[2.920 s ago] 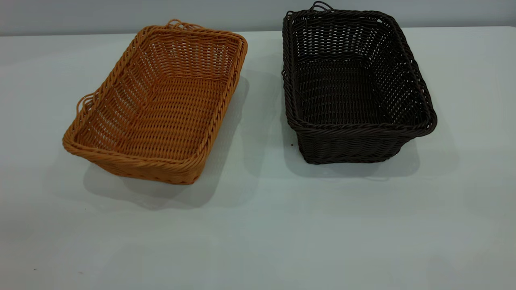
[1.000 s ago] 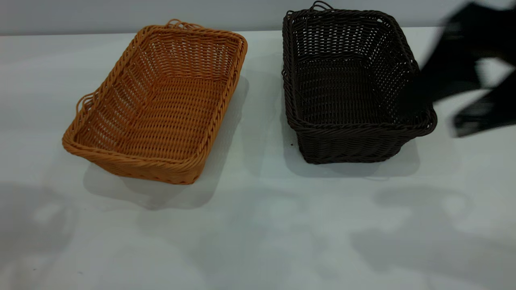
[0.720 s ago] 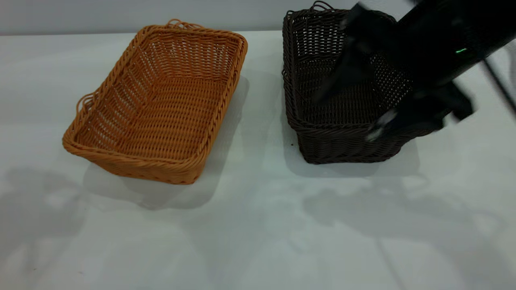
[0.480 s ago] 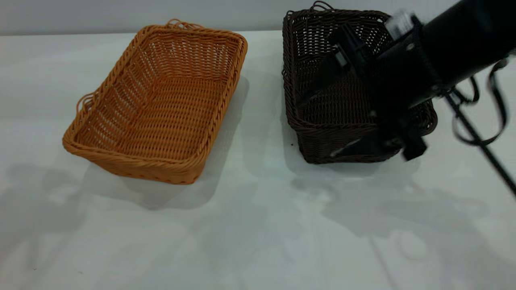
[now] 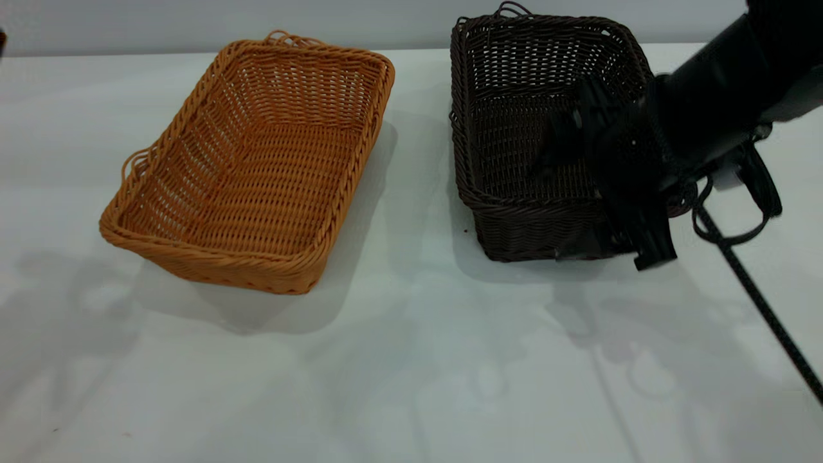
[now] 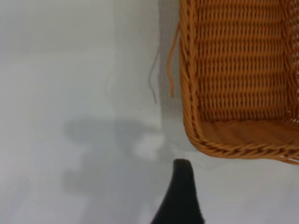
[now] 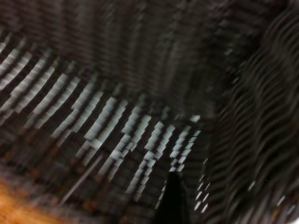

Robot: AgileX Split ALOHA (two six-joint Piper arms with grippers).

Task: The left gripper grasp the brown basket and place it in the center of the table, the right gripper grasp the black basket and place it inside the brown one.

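While half a second ago higher over the black basket [image 5: 553,135] at upper right, now lower at its near right corner: right gripper [image 5: 588,193], fingers apart astride the rim, not yet clamped; brown basket [image 5: 257,161] untouched at left.

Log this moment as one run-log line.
right pincer: open, straddling black basket near-right rim | left pincer: beside brown basket, not gripping | baskets apart on table
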